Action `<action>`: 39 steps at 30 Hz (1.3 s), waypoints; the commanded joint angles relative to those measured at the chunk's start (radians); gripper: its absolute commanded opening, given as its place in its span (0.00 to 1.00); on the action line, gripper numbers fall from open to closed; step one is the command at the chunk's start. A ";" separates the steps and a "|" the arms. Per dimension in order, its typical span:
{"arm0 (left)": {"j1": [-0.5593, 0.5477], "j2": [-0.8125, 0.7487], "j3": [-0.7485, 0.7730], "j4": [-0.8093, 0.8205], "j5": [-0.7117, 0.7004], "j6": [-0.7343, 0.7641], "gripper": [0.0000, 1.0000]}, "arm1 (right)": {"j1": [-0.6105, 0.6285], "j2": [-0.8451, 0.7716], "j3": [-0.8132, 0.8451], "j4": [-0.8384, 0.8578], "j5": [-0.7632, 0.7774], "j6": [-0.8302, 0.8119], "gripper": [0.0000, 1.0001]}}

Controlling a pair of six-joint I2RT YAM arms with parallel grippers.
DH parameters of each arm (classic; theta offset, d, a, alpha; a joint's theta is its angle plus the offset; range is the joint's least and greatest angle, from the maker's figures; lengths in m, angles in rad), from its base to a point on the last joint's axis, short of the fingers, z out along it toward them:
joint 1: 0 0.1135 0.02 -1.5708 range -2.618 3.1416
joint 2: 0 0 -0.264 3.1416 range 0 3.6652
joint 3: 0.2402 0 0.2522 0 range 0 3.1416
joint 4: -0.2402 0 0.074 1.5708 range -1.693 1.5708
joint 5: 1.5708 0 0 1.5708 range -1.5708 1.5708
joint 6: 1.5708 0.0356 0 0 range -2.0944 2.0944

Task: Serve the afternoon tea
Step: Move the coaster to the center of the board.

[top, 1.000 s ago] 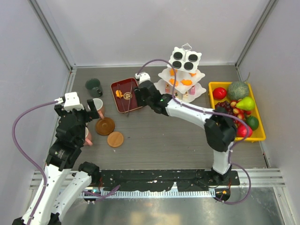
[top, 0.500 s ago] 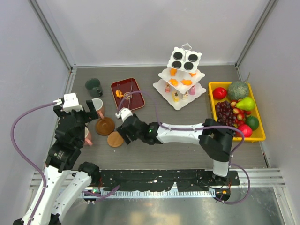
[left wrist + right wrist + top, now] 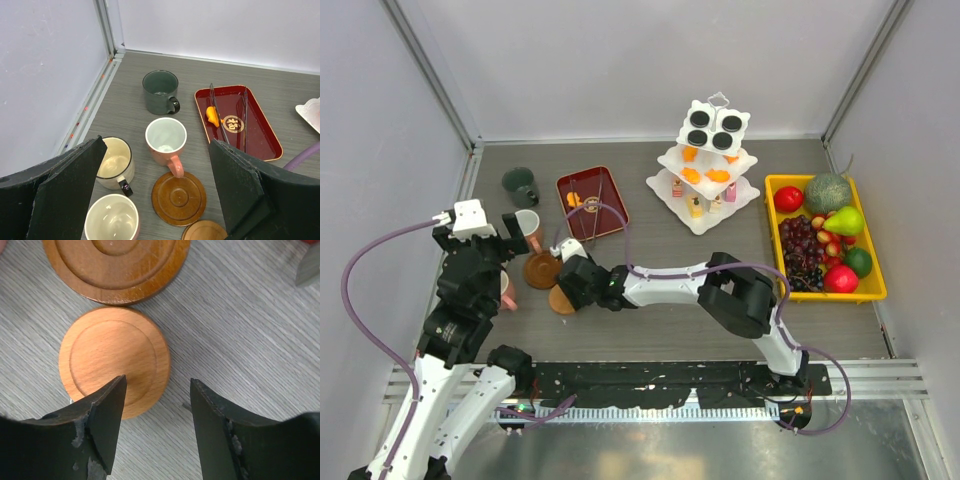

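Top: right pincer (image 3: 570, 287) reaches across to the near-left part of the surface (image 3: 650, 330), directly over the light coaster (image 3: 560, 300). The dark coaster (image 3: 542, 270) is just beside it on the far side. Left pincer (image 3: 505, 258) hangs over the mugs by the left edge. Tier stand (image 3: 705, 190) is well apart, near the far edge.

Left wrist: left pincer wide open, empty. Pink mug (image 3: 166, 140) ahead of it, handle pointing at the dark coaster.

Right wrist: jaws parted, nothing held. Light coaster lies flat, grooved face up, and being round has no long axis. It sits off-centre: left finger (image 3: 97, 420) overlaps its near rim, right finger is over bare surface. Probably needs a sideways shift before closing.
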 commanded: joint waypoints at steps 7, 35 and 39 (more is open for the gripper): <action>0.004 -0.016 -0.001 0.065 -0.015 0.005 0.97 | -0.004 -0.086 -0.178 -0.120 0.142 0.091 0.48; 0.004 -0.014 0.002 0.062 -0.006 0.005 0.97 | 0.082 -0.262 -0.258 -0.335 0.099 0.120 0.81; 0.004 -0.013 -0.001 0.061 -0.006 0.005 0.97 | 0.102 -0.235 -0.267 -0.347 0.100 0.157 0.74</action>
